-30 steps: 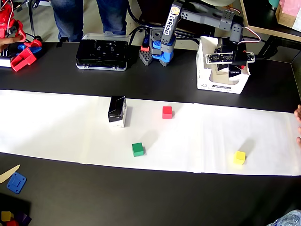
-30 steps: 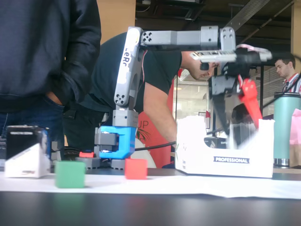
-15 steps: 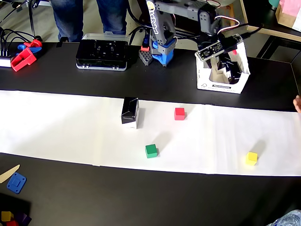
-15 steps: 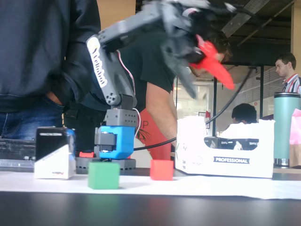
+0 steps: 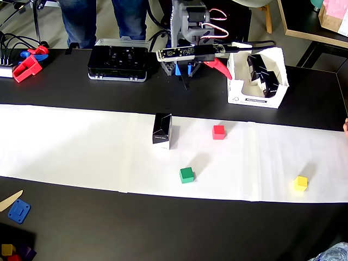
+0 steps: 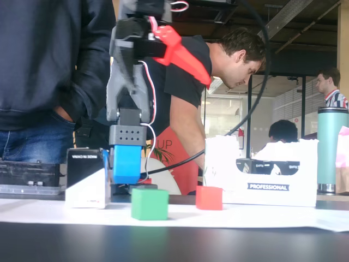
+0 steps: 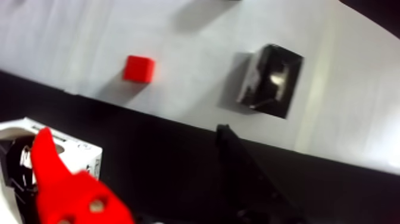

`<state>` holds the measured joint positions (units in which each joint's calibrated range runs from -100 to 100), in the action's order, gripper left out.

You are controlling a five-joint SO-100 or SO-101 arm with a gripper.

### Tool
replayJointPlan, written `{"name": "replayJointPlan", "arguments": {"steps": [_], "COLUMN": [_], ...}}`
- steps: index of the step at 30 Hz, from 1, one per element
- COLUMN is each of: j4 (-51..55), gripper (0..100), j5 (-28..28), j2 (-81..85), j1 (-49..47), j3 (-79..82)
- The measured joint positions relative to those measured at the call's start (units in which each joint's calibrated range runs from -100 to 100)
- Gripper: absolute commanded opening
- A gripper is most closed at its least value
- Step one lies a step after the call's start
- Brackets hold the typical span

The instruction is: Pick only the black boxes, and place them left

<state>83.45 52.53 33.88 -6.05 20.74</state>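
Here, one black box (image 5: 162,130) is standing upright on the white paper strip (image 5: 76,147), left of the red cube (image 5: 218,131), while the gripper (image 7: 134,152) is hanging wide open and empty above the dark table (image 5: 163,228).

Red cube (image 5: 218,131) flanks black box (image 5: 162,131) (well apart).
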Motion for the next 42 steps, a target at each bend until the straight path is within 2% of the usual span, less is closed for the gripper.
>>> {"name": "replayJointPlan", "arguments": {"steps": [5,13,19,24,30,32,37,40,42], "j4": [0.00,0.00,0.00,0.00,-2.03,-4.56,-7.43,-7.52,-7.52], "gripper": [52,52,52,52,51,46,24,13,11], "j5": [1.56,1.61,1.56,-2.59,-3.42,-3.42,-3.86,-7.03,-9.82], "j2": [-1.23,-23.79,-33.72,-39.21,-45.53,-48.07,-51.93,-52.34,-52.34], "j1": [7.01,11.17,11.35,9.32,5.72,4.06,3.51,1.29,-1.02], "j3": [-0.71,-18.89,-22.77,-22.77,-22.86,-22.86,-22.86,-22.86,-22.86]}}
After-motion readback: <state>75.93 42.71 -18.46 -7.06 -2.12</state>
